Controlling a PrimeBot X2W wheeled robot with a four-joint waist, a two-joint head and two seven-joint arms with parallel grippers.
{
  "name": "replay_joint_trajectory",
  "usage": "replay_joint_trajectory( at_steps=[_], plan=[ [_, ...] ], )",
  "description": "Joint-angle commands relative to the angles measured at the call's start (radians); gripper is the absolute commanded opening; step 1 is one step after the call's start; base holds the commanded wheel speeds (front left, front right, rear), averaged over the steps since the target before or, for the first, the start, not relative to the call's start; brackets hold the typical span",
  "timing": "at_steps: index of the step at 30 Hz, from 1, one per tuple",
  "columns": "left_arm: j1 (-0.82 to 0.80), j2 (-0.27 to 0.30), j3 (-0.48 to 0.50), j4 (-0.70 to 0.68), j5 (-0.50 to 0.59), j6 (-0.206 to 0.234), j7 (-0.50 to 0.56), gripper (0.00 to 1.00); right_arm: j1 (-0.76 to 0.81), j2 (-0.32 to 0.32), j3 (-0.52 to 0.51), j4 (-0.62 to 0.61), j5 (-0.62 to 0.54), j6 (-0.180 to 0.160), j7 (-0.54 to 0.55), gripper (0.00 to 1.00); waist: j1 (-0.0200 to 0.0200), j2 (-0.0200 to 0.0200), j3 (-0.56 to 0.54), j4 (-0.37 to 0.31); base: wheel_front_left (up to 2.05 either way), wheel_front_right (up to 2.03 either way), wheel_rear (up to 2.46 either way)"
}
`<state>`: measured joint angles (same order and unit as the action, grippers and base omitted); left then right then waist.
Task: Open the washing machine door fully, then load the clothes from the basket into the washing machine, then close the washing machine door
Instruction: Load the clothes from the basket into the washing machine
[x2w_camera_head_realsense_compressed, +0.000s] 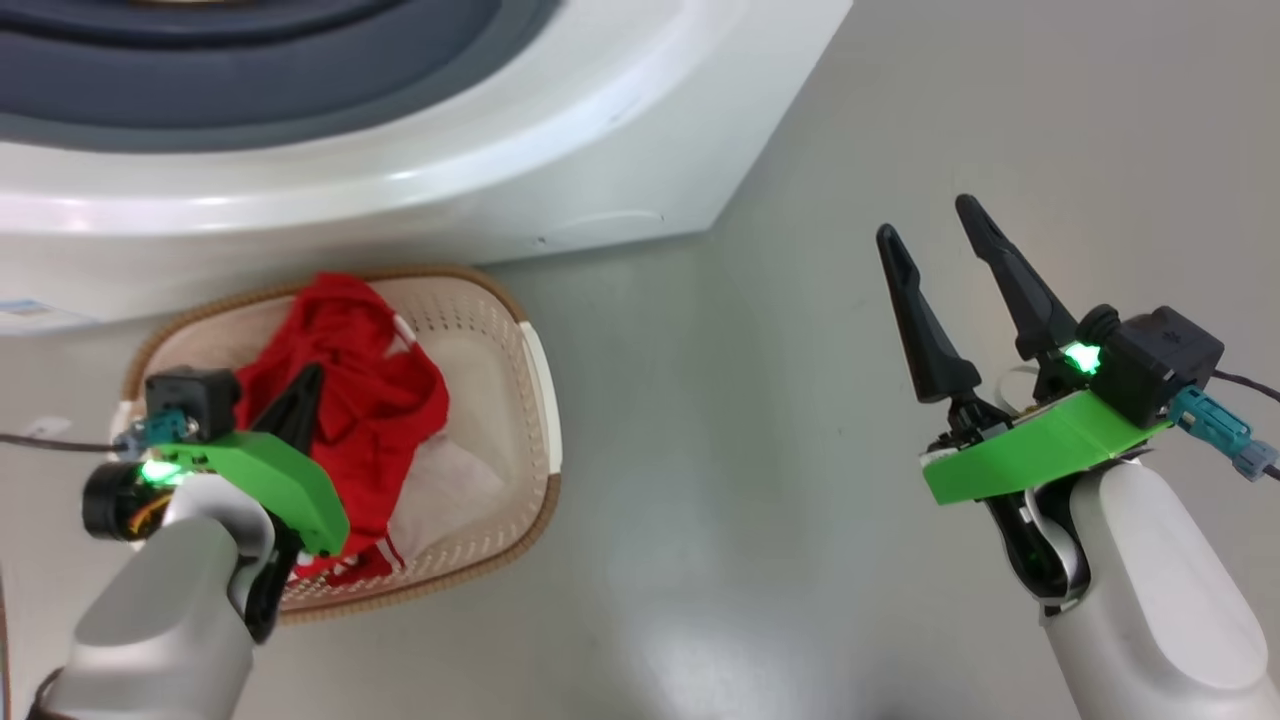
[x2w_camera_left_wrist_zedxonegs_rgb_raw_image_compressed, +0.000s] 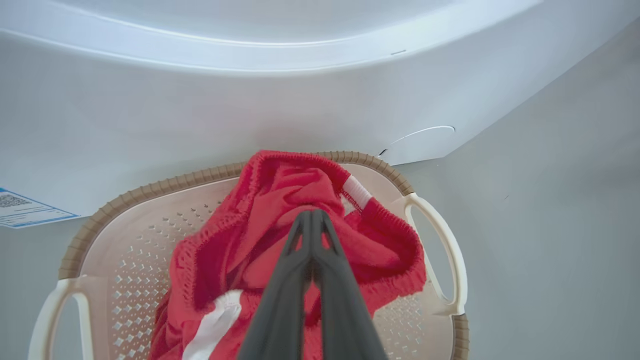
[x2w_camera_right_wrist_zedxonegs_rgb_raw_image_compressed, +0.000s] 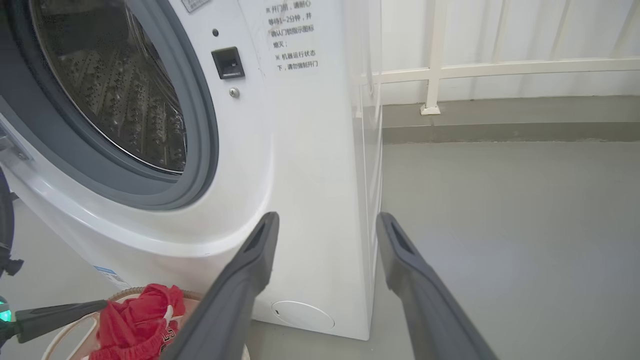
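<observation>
Clothes bunch up, pinched in left claw, over basket.

One washing machine with one drum, one round filter cap and one blue-edged label. One basket with two side handles. One heap of red clothes; the number of garments cannot be told. Two grippers, the left gripper and the right gripper, two fingers each
</observation>
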<state>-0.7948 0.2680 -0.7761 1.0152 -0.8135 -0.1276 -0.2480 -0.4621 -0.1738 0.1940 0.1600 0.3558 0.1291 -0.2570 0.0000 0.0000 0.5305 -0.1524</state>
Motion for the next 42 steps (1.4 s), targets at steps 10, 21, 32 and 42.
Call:
replay_joint_trajectory(
  at_steps=[10, 21, 32, 42],
  plan=[
    [0.142, 0.045, 0.144, -0.182, 0.045, 0.002, -0.014, 0.0, 0.092, -0.038, 0.026, 0.005, 0.039, 0.002, -0.005, 1.0, 0.0, 0.0, -0.195, 0.058, 0.0, 0.0, 0.0],
    [0.319, 0.033, 0.296, -0.415, 0.139, 0.028, -0.014, 0.0, 0.152, -0.065, 0.032, 0.024, 0.067, 0.002, -0.005, 1.0, 0.0, 0.0, -0.306, 0.083, 0.0, 0.0, 0.0],
    [0.43, 0.016, 0.388, -0.63, 0.192, 0.058, -0.014, 0.0, 0.184, -0.078, 0.026, 0.024, 0.081, 0.002, -0.005, 1.0, 0.0, 0.0, -0.358, 0.094, 0.0, 0.0, 0.0],
    [0.507, 0.01, 0.435, -0.78, 0.221, 0.096, -0.014, 0.0, 0.204, -0.087, 0.024, 0.02, 0.088, 0.002, -0.005, 1.0, 0.0, 0.0, -0.382, 0.089, 0.0, 0.0, 0.0]
  ],
)
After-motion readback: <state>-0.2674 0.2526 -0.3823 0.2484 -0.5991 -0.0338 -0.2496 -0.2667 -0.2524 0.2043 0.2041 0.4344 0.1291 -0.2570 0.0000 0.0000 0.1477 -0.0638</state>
